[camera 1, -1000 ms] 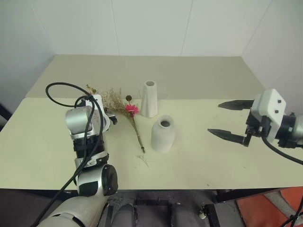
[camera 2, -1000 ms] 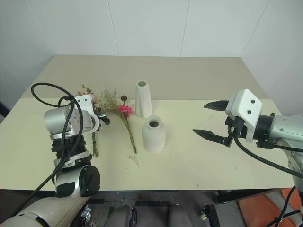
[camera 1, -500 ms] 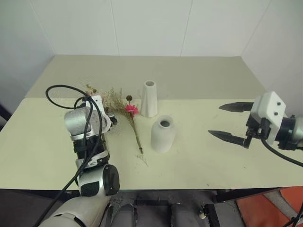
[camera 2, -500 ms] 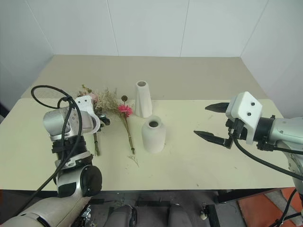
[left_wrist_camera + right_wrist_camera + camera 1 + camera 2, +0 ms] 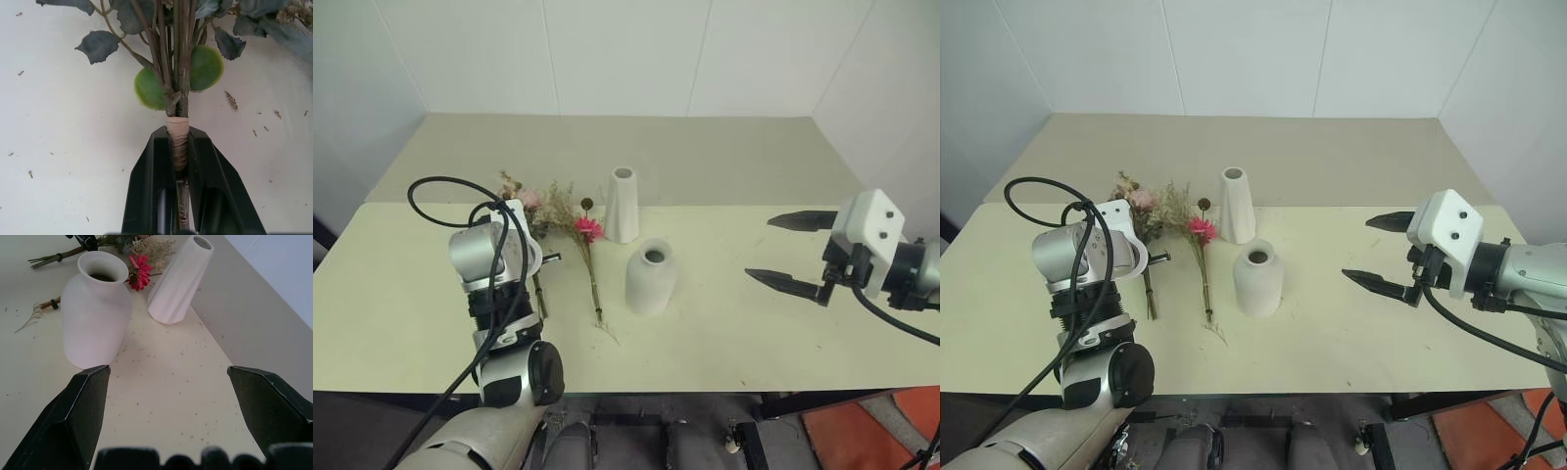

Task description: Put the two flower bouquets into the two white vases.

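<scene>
Left wrist view puts the change right up close: the left hand (image 5: 179, 161) has closed, its two black fingers (image 5: 146, 191) now pinched on the taped stems of the rose bouquet (image 5: 177, 73), just below the round green leaves. A second ago those fingers stood wide apart around the stems; now they are clamped on the wrap. From the head views the bouquet has also swung a little on the bench (image 5: 401, 294), so its stems point more toward the robot and its pink heads (image 5: 527, 199) show clear of the arm. It looks to be lying on the bench, not yet lifted.

Just beside it, on its right, lies the magenta daisy bouquet (image 5: 588, 230), nudged round a little, stems toward the near edge. Right of that stands the rounded white vase (image 5: 651, 277), empty, mouth up. Behind it, toward the far wall, stands the tall cone vase (image 5: 623, 205), also empty.

Off to the right, the right hand (image 5: 790, 253) hangs above the bench with its fingers spread wide and nothing between them, well apart from both vases; it has not shifted.

My reading: the grasp on the first bouquet is made, so lifting and carrying it to a vase mouth comes next. Neither bouquet is in a vase yet, so the task is at an early stage.
</scene>
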Action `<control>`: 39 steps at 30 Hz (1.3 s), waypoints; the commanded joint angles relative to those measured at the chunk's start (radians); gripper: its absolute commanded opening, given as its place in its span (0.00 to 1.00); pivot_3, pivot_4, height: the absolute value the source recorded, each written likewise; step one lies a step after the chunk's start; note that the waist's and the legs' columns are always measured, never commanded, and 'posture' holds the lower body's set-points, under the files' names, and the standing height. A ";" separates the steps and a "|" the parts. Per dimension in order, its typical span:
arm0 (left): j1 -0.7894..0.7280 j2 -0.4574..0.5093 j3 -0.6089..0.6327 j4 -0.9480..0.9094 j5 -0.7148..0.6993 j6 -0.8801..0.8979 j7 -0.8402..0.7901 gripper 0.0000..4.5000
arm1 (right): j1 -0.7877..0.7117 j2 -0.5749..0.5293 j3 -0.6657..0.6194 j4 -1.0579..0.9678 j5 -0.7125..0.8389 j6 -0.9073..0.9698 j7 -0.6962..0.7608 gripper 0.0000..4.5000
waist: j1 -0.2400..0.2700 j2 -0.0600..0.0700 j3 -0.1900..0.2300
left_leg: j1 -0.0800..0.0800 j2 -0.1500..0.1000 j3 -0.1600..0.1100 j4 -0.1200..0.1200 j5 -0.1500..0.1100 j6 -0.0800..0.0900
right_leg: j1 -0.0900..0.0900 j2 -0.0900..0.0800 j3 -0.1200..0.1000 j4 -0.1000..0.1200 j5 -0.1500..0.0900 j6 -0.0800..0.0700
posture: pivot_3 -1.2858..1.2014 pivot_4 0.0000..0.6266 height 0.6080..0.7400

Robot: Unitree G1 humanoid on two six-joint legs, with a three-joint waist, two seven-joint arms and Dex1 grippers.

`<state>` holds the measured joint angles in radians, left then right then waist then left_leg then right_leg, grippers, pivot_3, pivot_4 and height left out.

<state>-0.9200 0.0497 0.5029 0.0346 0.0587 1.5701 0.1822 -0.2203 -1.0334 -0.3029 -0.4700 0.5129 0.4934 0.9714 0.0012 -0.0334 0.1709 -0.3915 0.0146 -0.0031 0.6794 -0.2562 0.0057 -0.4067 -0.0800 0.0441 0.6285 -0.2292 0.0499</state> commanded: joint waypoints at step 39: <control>-0.582 0.133 0.258 1.231 -0.666 -1.669 -0.712 0.02 | 0.230 0.100 -0.248 -0.317 0.032 0.131 -0.227 1.00 | -0.001 -0.001 0.000 | -0.012 -0.002 0.001 0.003 0.000 0.001 | -0.007 -0.002 -0.003 -0.001 0.003 0.004 | 0.52 0.24 1.00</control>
<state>-1.4605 0.1821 0.7820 1.2788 -0.5959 -0.1155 -0.4903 0.0084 -0.9403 -0.5069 -0.7586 0.5358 0.6178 0.7633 0.0006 -0.0340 0.1712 -0.4030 0.0126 -0.0024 0.6821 -0.2562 0.0068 -0.4137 -0.0820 0.0413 0.6280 -0.2267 0.0542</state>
